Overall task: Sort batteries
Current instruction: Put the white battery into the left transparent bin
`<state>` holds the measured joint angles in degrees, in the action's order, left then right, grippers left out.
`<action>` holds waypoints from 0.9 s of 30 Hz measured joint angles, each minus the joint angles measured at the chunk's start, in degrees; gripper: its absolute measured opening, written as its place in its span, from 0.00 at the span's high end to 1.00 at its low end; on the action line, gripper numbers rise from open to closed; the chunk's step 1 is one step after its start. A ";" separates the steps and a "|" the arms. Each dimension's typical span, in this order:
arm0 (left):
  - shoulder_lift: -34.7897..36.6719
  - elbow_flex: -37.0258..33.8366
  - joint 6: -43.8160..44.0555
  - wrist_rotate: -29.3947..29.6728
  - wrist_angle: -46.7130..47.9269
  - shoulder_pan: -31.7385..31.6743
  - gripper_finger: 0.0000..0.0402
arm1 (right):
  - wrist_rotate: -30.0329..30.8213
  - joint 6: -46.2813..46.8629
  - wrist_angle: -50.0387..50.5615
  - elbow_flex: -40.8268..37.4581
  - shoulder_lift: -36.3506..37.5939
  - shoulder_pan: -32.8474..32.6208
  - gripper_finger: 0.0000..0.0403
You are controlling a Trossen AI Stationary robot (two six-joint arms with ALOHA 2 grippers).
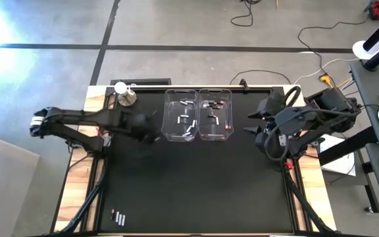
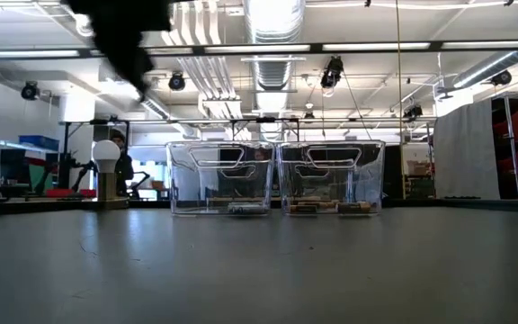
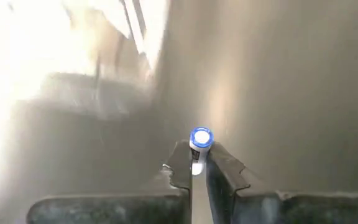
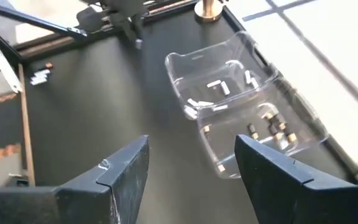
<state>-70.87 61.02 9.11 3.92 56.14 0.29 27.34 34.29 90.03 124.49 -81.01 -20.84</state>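
Your left gripper [image 3: 197,167] is clamped on a small silvery-white cylindrical battery [image 3: 200,144] — centre-left of the overhead frame; right gripper [image 4: 191,163] waits spread open, centre-right.

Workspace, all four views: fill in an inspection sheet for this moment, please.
Surface: black mat on a wood-edged table.
Job's things: two clear bins side by side; left bin holds silvery-white batteries, right bin dark ones. A few loose batteries lie near the mat's front-left corner.
Clutter: metal knob with a white ball at the back left.
Grippers: left tool shut on a silvery-white battery, left of the bins; right tool open, empty, right of the bins.
Cables: loose cables on the floor behind the table.
Surroundings: a person far behind the table.
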 joint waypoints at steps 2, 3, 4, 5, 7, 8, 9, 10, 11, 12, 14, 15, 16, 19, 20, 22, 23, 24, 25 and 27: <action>-3.45 3.89 -1.28 0.03 -6.42 -3.76 0.99 | 1.04 -2.27 -0.01 -0.01 -0.01 0.56 0.43; -6.07 6.55 -2.15 0.07 -8.39 -5.96 0.99 | 1.58 -2.92 0.00 -0.02 -0.02 0.86 0.42; -8.90 9.40 -3.15 0.11 -9.12 -7.96 0.99 | 1.79 -3.72 -0.01 -0.03 -0.02 1.23 0.42; -11.92 12.49 -4.28 0.13 -9.20 -9.85 0.99 | 1.82 -4.16 0.00 -0.03 -0.02 1.65 0.42; -18.31 19.21 -6.83 0.13 -8.45 -13.12 0.99 | 1.83 -4.81 0.01 -0.03 -0.02 2.36 0.41; -21.42 22.42 -8.44 0.13 -7.69 -14.36 0.99 | 1.71 -4.78 0.00 -0.03 -0.02 2.51 0.41; -24.44 25.61 -10.06 0.17 -6.44 -15.31 0.99 | 1.47 -4.57 0.00 -0.03 -0.01 2.51 0.41; -27.31 28.48 -11.82 0.29 -4.85 -15.99 0.99 | 1.14 -4.20 0.00 -0.04 0.00 2.51 0.41; -30.04 31.03 -13.43 0.30 -3.05 -16.55 0.99 | 0.88 -3.70 -0.01 -0.05 0.00 2.51 0.40; -32.66 33.33 -15.08 0.24 -1.09 -16.92 0.99 | 0.30 -2.85 -0.01 -0.05 0.00 2.44 0.40; -36.86 36.16 -18.35 0.15 2.33 -17.58 0.99 | -2.79 -0.61 -0.01 -0.05 0.08 2.36 0.41; -38.59 36.83 -19.90 0.03 3.51 -17.90 0.99 | -4.92 0.50 -0.01 -0.05 0.17 2.34 0.41; -39.95 37.03 -21.38 -0.05 3.99 -18.26 0.99 | -6.83 1.63 -0.01 -0.05 0.20 2.34 0.42; -43.19 36.78 -25.05 -0.93 3.35 -20.09 0.99 | -10.68 5.34 -0.01 -0.08 0.24 1.98 0.43; -44.31 36.70 -25.89 -1.69 3.08 -20.86 0.99 | -10.91 6.07 -0.01 -0.12 0.24 1.54 0.44; -46.59 36.63 -27.03 -2.66 2.46 -22.11 0.99 | -10.96 6.61 -0.02 -0.16 0.24 0.78 0.44; -47.67 36.57 -27.45 -2.82 2.55 -22.57 0.99 | -10.98 6.64 -0.01 -0.16 0.24 0.41 0.44; -48.68 36.54 -27.71 -2.77 2.77 -22.91 0.99 | -10.96 6.59 -0.01 -0.16 0.24 0.13 0.44; -49.46 36.54 -27.77 -2.79 2.78 -23.11 0.99 | -10.96 6.57 -0.02 -0.16 0.24 -0.07 0.44; -50.85 36.54 -27.92 -2.87 2.45 -23.16 0.99 | -10.96 6.46 -0.02 -0.16 0.24 -0.07 0.43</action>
<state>-121.72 97.56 -18.81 1.06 58.60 -22.88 16.38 40.75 90.01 124.33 -80.77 -20.91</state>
